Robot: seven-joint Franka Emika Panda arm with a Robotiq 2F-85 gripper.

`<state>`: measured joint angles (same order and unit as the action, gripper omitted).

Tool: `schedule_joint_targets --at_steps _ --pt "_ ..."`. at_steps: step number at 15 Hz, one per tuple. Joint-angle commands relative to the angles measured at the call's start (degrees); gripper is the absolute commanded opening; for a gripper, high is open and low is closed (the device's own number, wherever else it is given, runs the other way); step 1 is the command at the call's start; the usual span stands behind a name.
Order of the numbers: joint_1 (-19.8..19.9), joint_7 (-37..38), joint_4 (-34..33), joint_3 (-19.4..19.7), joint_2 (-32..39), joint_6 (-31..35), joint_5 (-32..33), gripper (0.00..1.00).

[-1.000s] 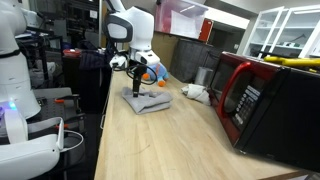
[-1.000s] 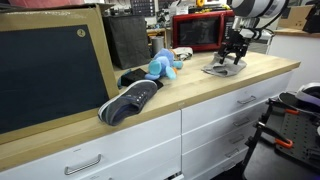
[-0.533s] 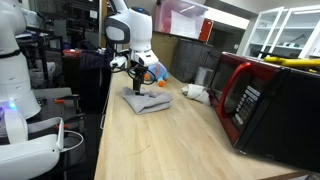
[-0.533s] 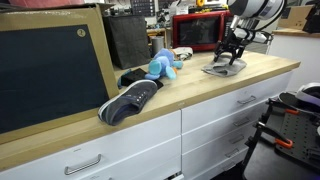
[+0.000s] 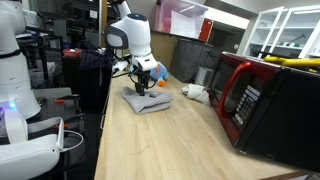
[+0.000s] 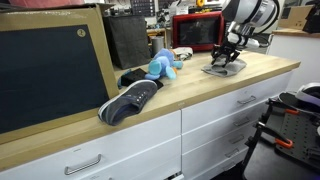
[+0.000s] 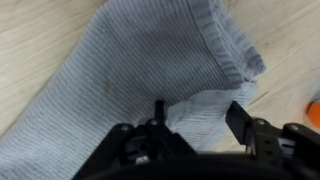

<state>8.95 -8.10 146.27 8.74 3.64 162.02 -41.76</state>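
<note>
A grey knitted cloth (image 5: 150,103) lies crumpled on the wooden counter (image 5: 150,145); it also shows as a grey heap (image 6: 222,68) near the counter's far end. My gripper (image 5: 140,88) points down at a slight tilt onto the cloth's near side (image 6: 228,60). In the wrist view the cloth (image 7: 140,60) fills much of the frame, with a hemmed edge at the right. The gripper (image 7: 198,112) has its fingers (image 7: 238,120) apart, and a raised fold of cloth lies between them. The fingertips press into the fabric; no firm pinch shows.
A red microwave (image 5: 255,100) stands on the counter beside the cloth. A blue plush toy (image 6: 162,66) and a dark shoe (image 6: 130,100) lie further along. A white crumpled item (image 5: 195,93) sits near the microwave. A large box with a black panel stands on the counter.
The gripper has sunk lower onto the cloth and tilted slightly. Its fingers have drawn somewhat closer together.
</note>
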Motion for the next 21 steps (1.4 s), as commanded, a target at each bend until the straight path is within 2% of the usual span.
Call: schedule_joint_targets --at_steps 1,5,6,9,18,19,20,21 --pt "0.08 -1.93 -1.52 -0.61 0.61 0.37 -4.47 0.36" --pt "-0.04 -1.53 -2.37 -0.62 -0.48 -0.94 -6.3 0.05" --pt "-0.11 -1.54 -2.59 -0.74 -0.73 -1.14 -6.71 0.01" --pt "-0.53 -1.35 -3.38 -1.61 -1.36 -1.79 -7.3 0.0" --pt "-2.91 -1.63 -5.45 -6.75 -0.06 -1.99 -10.74 0.01" --pt "-2.93 -1.34 -5.68 -6.96 0.12 -2.06 -10.57 0.28" --pt "-2.86 -1.25 -5.82 -7.12 0.16 -1.92 -10.58 0.29" --pt "-2.67 -1.38 -6.0 -7.08 0.22 -1.86 -10.57 0.36"
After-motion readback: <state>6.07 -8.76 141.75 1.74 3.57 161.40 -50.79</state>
